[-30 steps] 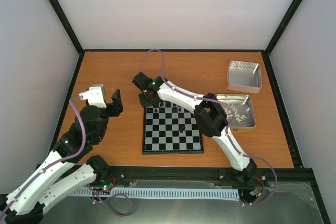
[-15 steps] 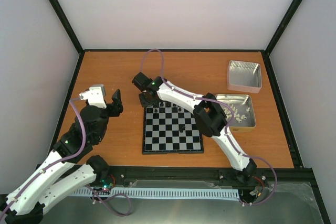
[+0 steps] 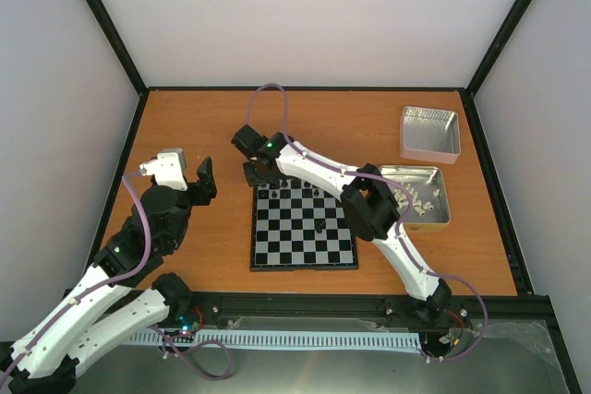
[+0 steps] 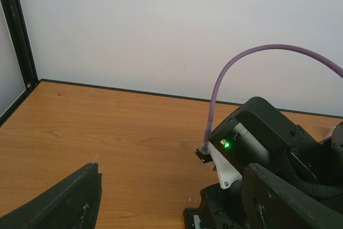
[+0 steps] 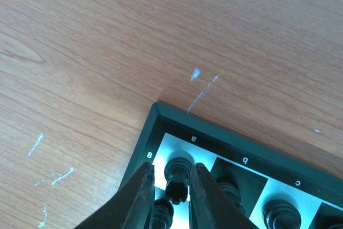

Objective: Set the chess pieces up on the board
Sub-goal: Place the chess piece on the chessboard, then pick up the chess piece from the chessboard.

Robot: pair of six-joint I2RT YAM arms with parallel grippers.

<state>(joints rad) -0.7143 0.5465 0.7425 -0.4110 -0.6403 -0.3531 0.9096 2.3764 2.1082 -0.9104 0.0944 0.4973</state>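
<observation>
The right gripper (image 5: 172, 194), stretched across the board (image 3: 277, 248) to its far left corner, was slightly open around a black chess piece (image 5: 178, 169) standing on the corner square. Its jaws were set narrow and close beside the piece, apparently so as not to knock the neighbouring chess pieces (image 3: 305, 188) lined along the far rank; one more stood alone near mid-board. The left gripper (image 3: 191, 179) hung released and empty over the table (image 3: 185, 117), well to the left of the board, seemingly parked out of the working arm's way
</observation>
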